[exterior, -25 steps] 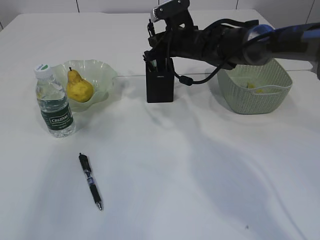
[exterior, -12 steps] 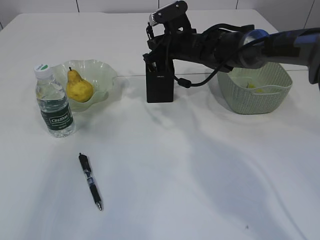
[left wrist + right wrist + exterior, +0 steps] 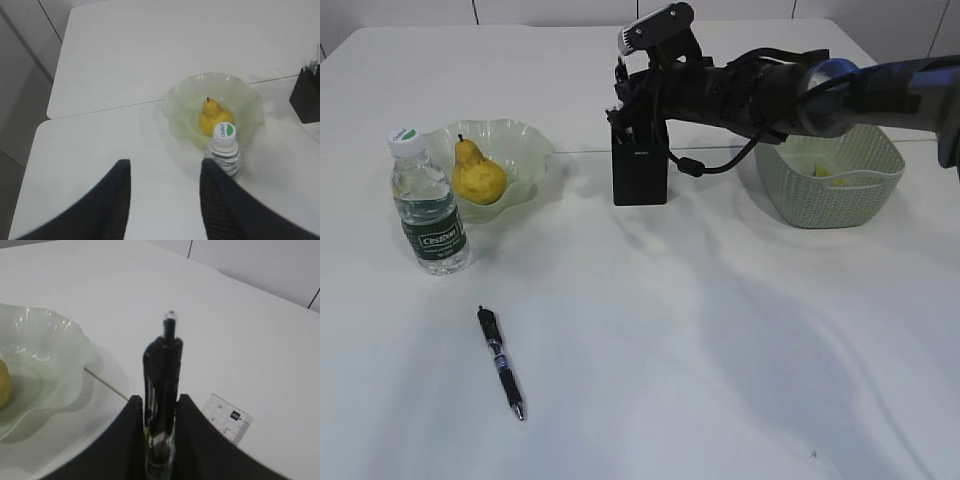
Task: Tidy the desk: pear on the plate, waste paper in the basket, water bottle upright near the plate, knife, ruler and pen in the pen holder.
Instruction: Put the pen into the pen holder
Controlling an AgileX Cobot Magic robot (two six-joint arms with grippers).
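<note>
A dark pen-like tool (image 3: 162, 390) (likely the knife) is being released upright by the right gripper (image 3: 159, 440) — aligned for the pen holder (image 3: 640, 160). The left gripper (image 3: 162, 200) is held released, empty — the pen (image 3: 501, 362) lies untouched.

exterior view slants down across the table; both wrist views, higher left and closer right, share the plate (image 3: 214, 106).

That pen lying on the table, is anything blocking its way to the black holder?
Nothing visible blocks it. Bare table lies between the pen and the pen holder. The right end effector hovers at the holder's mouth, releasing another pen-like tool.
</note>
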